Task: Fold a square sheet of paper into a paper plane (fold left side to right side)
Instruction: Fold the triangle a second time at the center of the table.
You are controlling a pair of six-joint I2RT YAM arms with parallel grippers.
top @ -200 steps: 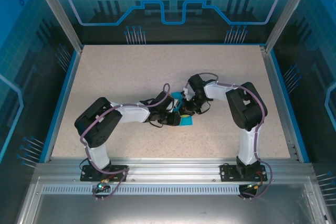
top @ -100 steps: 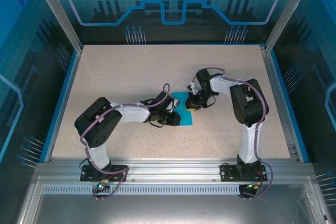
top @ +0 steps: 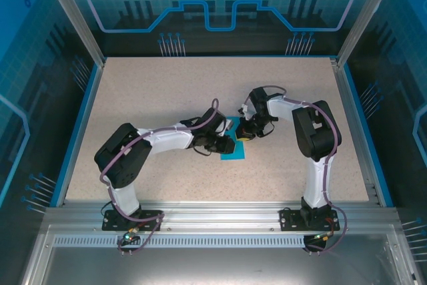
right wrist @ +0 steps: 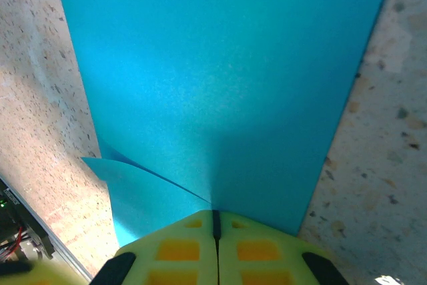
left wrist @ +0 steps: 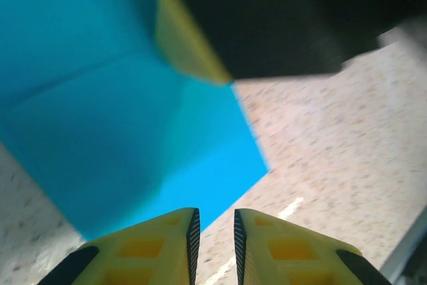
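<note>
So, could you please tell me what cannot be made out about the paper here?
Right wrist view: the shut right pincer hides whether it pinches the paper or just presses it.
Top view: the two arms cover much of the paper, hiding its outline.
Left wrist view: paper blurred, cut off at top and left.

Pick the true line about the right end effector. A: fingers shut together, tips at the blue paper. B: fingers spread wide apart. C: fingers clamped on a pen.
A: the right wrist view shows the right end effector with its yellow fingers meeting, no gap between them, right at the blue paper.
</note>
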